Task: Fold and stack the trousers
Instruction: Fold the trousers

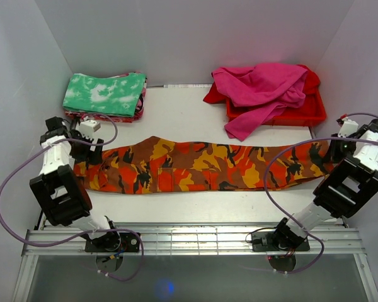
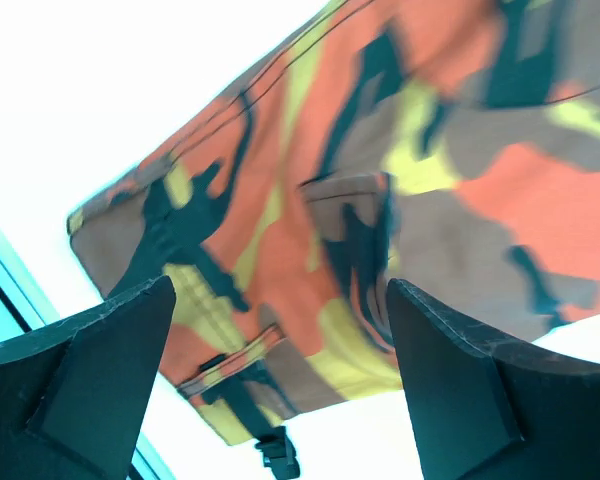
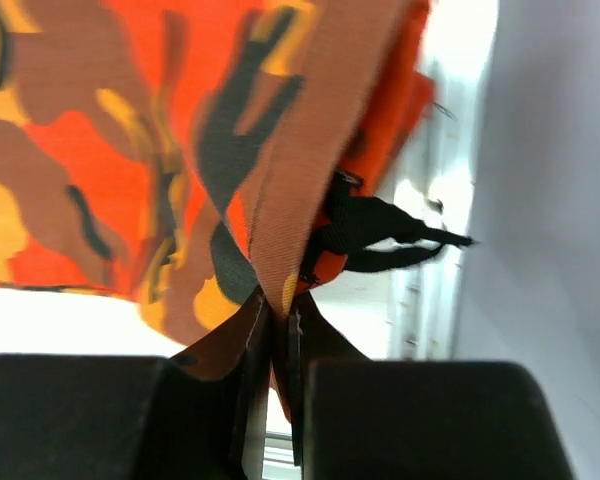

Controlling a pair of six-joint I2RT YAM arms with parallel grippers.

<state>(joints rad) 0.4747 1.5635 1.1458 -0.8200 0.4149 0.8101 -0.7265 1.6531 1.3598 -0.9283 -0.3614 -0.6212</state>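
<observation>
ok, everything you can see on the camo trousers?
The trousers are soft cloth in orange, red, yellow and dark brown camouflage, with a flapped pocket and black straps. They lie stretched in one long strip across the table. The right gripper pinches their right end; the left gripper hangs open over the left end.

The white table (image 1: 183,116) carries the camouflage trousers (image 1: 201,165), stretched lengthwise across its middle from left to right. At the far left corner lies a folded green-and-white cloth (image 1: 104,94). At the far right stands a red tray (image 1: 302,117), with a magenta garment (image 1: 264,88) spilling over its near rim.
</observation>
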